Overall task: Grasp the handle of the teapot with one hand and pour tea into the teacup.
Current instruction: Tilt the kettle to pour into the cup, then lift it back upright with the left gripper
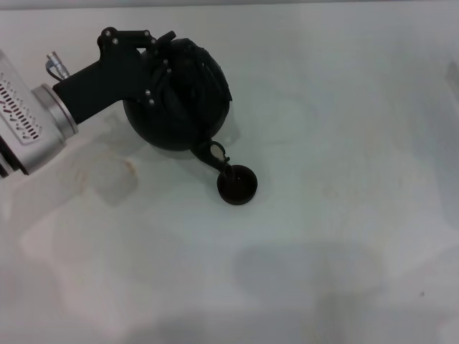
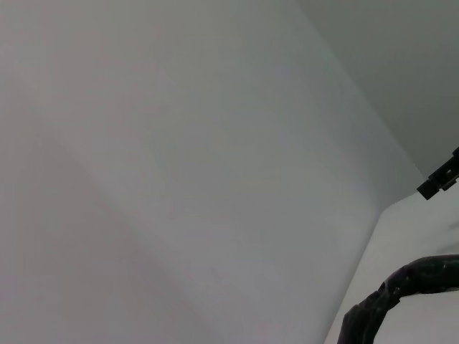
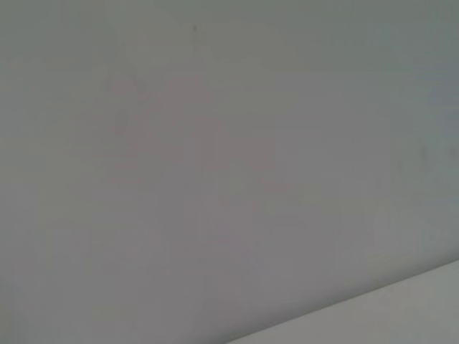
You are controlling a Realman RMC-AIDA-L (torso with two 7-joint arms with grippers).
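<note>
Left gripper (image 1: 163, 63) has its jaws clamped on the handle (image 2: 401, 287), teapot (image 1: 179, 107) hanging tilted below them with the spout (image 1: 214, 154) right over the teacup (image 1: 237, 185). I'd tip slowly and keep the spout centred so nothing splashes onto the bench (image 1: 344, 215).

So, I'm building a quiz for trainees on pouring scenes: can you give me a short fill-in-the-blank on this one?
1. The teapot is gripped at its handle by the ____ gripper.
2. The teapot's spout points at and reaches over the rim of the ____.
3. The teacup stands on the white ____.
4. No ____ arm shows in the head view.

Missing words: left; teacup; table; right
</note>
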